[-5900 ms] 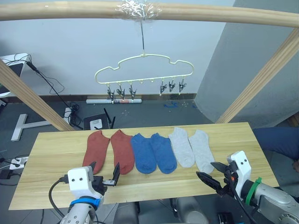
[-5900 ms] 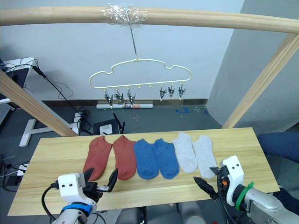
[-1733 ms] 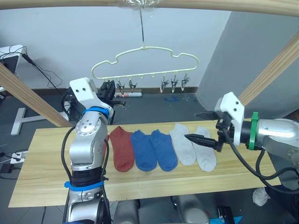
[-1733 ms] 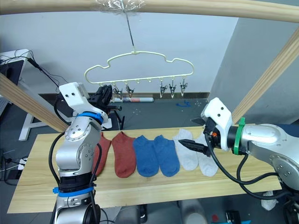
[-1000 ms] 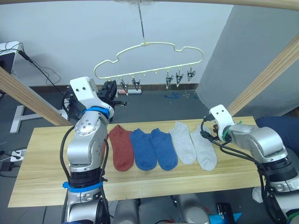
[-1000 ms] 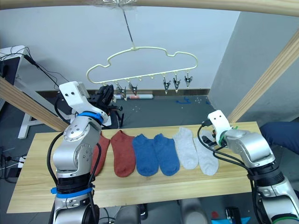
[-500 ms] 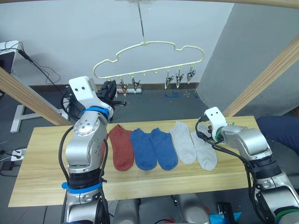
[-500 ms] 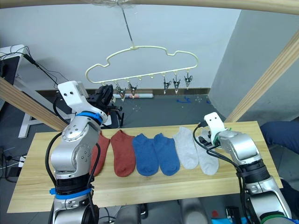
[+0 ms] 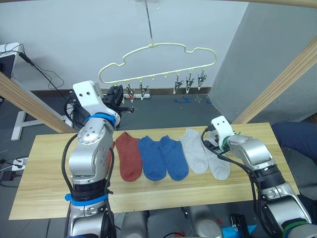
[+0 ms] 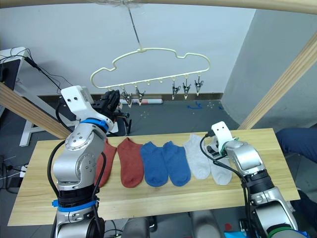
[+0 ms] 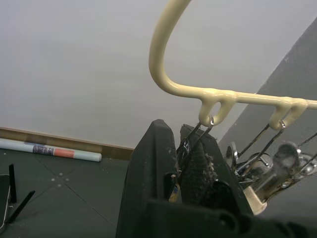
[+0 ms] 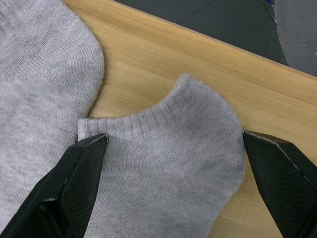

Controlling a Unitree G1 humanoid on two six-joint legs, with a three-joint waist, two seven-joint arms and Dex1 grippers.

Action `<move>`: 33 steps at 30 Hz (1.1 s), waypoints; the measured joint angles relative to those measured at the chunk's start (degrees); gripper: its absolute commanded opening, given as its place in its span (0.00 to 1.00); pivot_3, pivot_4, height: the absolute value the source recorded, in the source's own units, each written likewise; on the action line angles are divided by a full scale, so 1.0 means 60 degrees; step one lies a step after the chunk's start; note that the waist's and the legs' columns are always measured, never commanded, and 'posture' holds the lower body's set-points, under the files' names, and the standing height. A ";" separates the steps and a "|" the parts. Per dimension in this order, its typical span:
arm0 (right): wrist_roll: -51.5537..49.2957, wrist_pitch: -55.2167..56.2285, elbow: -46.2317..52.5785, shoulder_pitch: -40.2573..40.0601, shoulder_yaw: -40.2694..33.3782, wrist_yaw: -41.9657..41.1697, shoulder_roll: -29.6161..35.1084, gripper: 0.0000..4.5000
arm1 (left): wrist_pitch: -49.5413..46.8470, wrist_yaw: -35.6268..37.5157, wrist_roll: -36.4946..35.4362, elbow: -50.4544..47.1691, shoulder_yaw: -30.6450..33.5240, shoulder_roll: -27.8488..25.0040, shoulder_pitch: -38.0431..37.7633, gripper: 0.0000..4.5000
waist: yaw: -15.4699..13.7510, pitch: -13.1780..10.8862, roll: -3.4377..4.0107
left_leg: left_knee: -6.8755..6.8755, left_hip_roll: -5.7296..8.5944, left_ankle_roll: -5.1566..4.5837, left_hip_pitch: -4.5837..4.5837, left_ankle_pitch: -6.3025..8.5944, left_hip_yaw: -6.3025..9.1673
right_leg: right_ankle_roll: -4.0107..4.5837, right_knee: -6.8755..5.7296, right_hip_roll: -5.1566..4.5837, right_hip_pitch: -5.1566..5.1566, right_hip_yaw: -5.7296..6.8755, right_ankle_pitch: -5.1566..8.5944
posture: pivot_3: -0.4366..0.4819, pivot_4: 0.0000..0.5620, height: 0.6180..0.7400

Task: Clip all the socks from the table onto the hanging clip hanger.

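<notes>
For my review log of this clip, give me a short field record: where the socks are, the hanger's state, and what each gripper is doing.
socks: six in a row on the table; rust-red sock, blue sock, rightmost grey sock among them
clip hanger: hangs above the table, no sock clipped on it
left gripper: raised at the hanger, shut on the leftmost clip
right gripper: open, fingers either side of the rightmost grey sock's cuff

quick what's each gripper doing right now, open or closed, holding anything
Left gripper: shut on a hanger clip.
Right gripper: open, fingers either side of the outermost grey sock's cuff, holding nothing.
</notes>
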State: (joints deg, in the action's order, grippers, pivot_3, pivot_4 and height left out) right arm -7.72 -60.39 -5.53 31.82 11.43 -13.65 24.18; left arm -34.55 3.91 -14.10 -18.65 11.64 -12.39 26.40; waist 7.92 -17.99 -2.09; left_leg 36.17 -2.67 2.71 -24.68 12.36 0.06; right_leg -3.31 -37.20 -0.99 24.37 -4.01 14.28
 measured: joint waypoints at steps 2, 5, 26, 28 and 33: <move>0.0067 0.0052 -0.0051 0.0007 -0.0002 -0.0020 -0.0024 0.96 | 0.0000 0.0000 0.0000 0.0000 0.0000 -0.0001 0.0000 0.07 | 0.0000 0.0000 0.0000 | 0.0000 0.0000 0.0000 0.0000 0.0000 0.0000 | 0.0000 0.0000 0.0000 0.0000 -0.0001 0.0000 | 0.27 0.63 1.00; 0.0261 0.0215 -0.0135 0.0006 0.0000 -0.0037 -0.0033 0.82 | 0.0000 0.0000 0.0002 0.0000 0.0000 -0.0001 0.0000 0.07 | -0.0002 0.0000 0.0000 | 0.0000 0.0001 0.0000 0.0000 0.0000 -0.0001 | 0.0000 0.0000 0.0000 0.0000 -0.0001 0.0000 | 0.27 0.63 1.00; 0.0121 -0.0234 0.0744 -0.0256 -0.0114 -0.1103 0.0157 0.01 | -0.0639 0.0338 -0.0741 -0.0231 0.0474 -0.0481 0.0054 0.07 | 0.0005 -0.0041 0.0013 | -0.0003 0.0000 0.0001 0.0000 0.0000 -0.0001 | -0.0001 -0.0002 0.0001 0.0004 -0.0001 0.0000 | 0.28 0.64 1.00; -0.0141 -0.0470 0.1498 -0.0259 -0.0053 -0.1613 0.0374 0.01 | -0.0907 0.0476 -0.1082 -0.0287 0.0688 -0.0608 0.0135 0.07 | -0.0001 -0.0072 0.0012 | -0.0002 0.0000 0.0001 0.0000 0.0000 0.0000 | -0.0002 -0.0005 0.0001 0.0004 0.0000 0.0000 | 0.29 0.64 1.00; -0.1097 -0.0874 0.3925 0.0107 0.0065 -0.2644 0.0496 0.01 | -0.1660 0.0763 -0.1896 -0.0413 0.1117 -0.1165 0.0305 0.07 | 0.0008 -0.0120 0.0011 | -0.0004 -0.0006 0.0002 0.0000 0.0000 0.0011 | -0.0003 -0.0006 0.0010 0.0009 0.0005 0.0001 | 0.32 0.65 1.00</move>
State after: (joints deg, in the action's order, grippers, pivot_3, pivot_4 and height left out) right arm -14.30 -65.63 18.02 32.46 11.82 -29.51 27.16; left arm -44.51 8.49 -25.47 -21.13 18.34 -19.38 28.23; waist 7.97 -18.71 -2.03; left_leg 36.14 -2.71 2.72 -24.68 12.36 0.13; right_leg -3.32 -37.24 -0.93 24.43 -3.99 14.29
